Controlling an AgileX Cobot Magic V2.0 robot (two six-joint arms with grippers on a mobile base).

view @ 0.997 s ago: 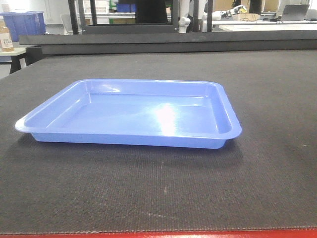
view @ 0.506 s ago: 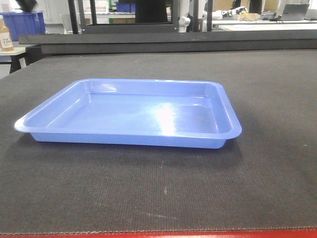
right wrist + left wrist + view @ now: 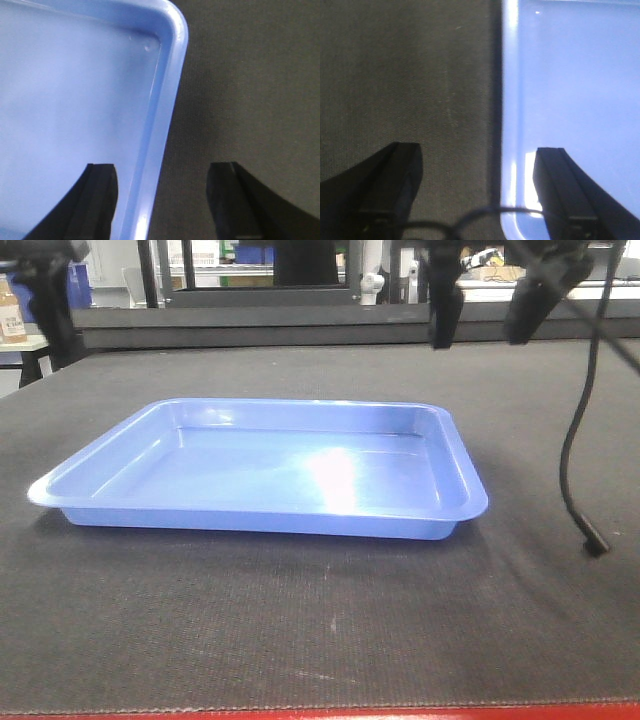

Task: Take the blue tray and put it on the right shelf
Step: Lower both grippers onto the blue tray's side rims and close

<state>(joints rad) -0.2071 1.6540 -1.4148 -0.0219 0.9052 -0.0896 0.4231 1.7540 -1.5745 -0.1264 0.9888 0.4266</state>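
I see the blue tray (image 3: 265, 475) lying flat on the dark worktop (image 3: 330, 640). My left tool (image 3: 475, 170) hangs wide open over the tray's left rim, one finger above the worktop and one above the tray, holding nothing. My right tool (image 3: 165, 175) is likewise spread and empty across the right rim.

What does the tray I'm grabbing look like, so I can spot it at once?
Look at the big dark mat filling the front view. The tray lies flat near its middle. It is shallow, glossy and pale blue with rounded corners and a flared rim, unlike the deeper, darker blue bin far behind at the left.
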